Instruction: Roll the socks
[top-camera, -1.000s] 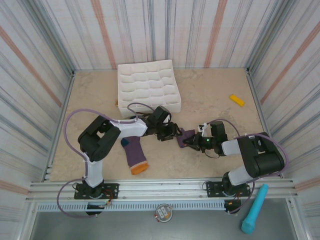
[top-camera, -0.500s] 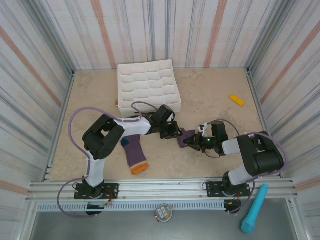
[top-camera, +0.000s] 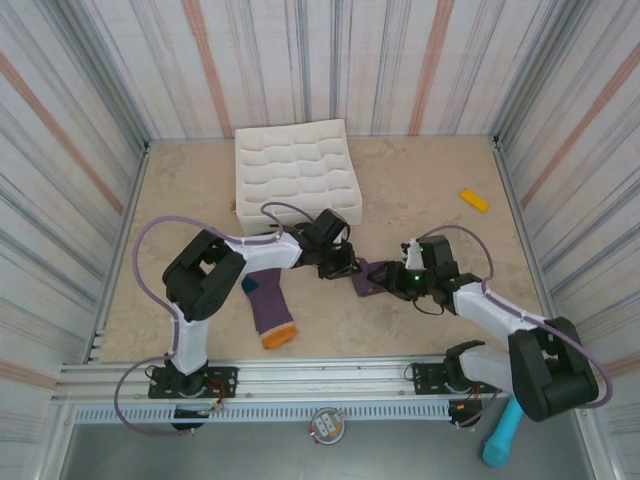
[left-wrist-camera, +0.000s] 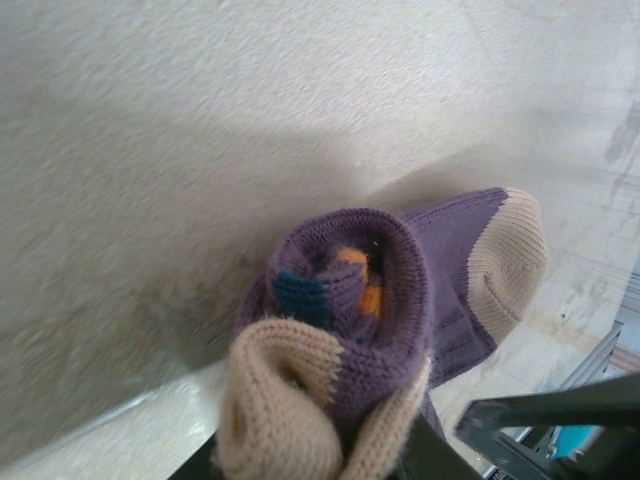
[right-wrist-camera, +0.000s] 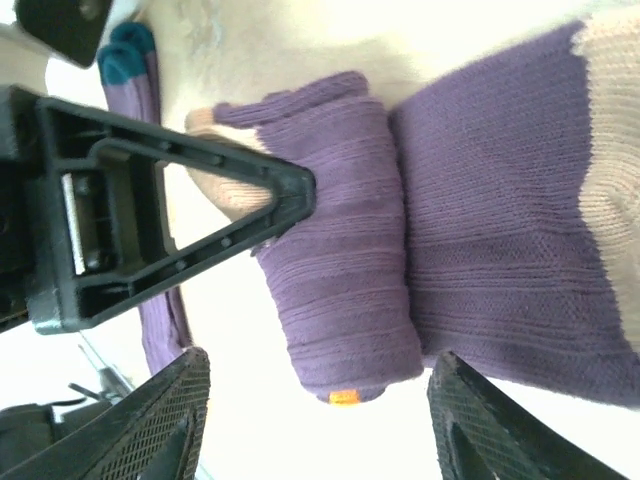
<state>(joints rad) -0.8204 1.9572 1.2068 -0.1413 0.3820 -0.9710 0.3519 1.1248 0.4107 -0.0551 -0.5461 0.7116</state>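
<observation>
One of the socks (top-camera: 268, 310) lies flat near the front left, orange toe toward me. The other sock (top-camera: 370, 276) is partly rolled at the table's middle. In the left wrist view its roll (left-wrist-camera: 350, 290) faces me end-on, purple with teal and orange inside, and my left gripper (left-wrist-camera: 320, 462) is shut on its beige cuff. In the top view that left gripper (top-camera: 347, 266) sits at the roll's left end. My right gripper (top-camera: 394, 284) stands open just right of it. From the right wrist, the roll (right-wrist-camera: 340, 290) lies ahead of the spread right gripper (right-wrist-camera: 325, 425), untouched by it, beside the sock's flat part (right-wrist-camera: 500, 220).
A white compartmented tray (top-camera: 296, 170) stands at the back, behind the left arm. A small yellow piece (top-camera: 474, 200) lies at the right back. A teal cylinder (top-camera: 508, 432) rests off the table at the front right. Striped walls close in three sides.
My left gripper has shut on the rolled sock. My right gripper has opened and let go of it, and the right arm has stretched out lower toward the front right.
</observation>
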